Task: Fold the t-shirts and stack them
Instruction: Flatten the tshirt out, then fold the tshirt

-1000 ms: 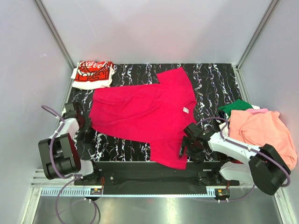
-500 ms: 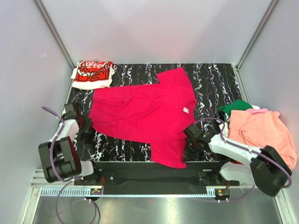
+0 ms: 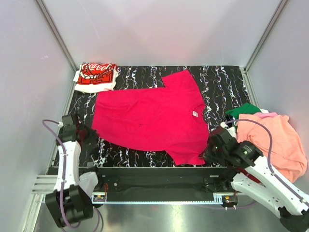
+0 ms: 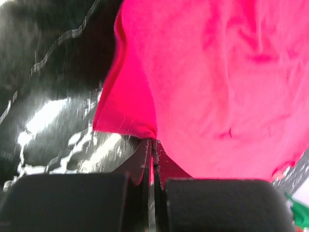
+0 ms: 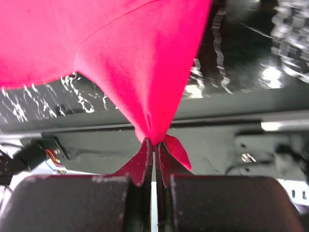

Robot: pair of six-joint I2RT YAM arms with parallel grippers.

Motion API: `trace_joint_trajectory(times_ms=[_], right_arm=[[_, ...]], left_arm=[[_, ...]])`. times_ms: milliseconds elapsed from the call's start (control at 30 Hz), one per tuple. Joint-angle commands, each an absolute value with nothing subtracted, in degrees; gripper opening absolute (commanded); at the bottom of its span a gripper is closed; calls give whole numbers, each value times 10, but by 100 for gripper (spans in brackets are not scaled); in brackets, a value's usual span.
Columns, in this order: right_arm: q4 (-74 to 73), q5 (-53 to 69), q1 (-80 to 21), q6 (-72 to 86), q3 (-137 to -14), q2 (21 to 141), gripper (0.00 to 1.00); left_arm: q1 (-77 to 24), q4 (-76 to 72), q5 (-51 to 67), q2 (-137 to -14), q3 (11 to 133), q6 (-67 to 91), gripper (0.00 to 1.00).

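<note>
Here, left hand point(image 4: 153, 141) pinching crimson tee point(image 3: 149, 116) at left edge, right hand point(image 5: 154, 142) pinching its near-right corner.

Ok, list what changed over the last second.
The right hand moved up, lifting the near sleeve of the crimson t-shirt. The left hand slid slightly nearer. Both are pinched shut on the shirt's edge. The folded white logo tee and the salmon pile stayed put.
</note>
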State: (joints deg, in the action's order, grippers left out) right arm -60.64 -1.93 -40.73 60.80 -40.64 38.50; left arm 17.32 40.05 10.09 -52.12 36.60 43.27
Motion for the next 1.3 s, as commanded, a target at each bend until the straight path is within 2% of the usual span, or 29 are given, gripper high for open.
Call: trace_joint_trajectory(times_ms=[0, 133, 267, 600, 900, 1267], right_arm=[[-727, -86, -408, 673, -446, 346, 0], [-733, -96, -408, 679, -457, 324, 0], [-690, -112, -408, 666, -478, 365, 0], [-562, -158, -377, 516, -636, 611, 0], [-484, -118, -260, 403, -699, 714, 0], [-437, -109, -235, 361, -716, 778, 0]], left_arm=[[171, 486, 148, -484, 383, 409, 0], [171, 542, 155, -443, 399, 396, 0], [171, 548, 156, -448, 406, 363, 0], [172, 508, 172, -573, 475, 311, 0], [171, 474, 160, -692, 526, 277, 0], [171, 438, 155, -830, 564, 233, 0]])
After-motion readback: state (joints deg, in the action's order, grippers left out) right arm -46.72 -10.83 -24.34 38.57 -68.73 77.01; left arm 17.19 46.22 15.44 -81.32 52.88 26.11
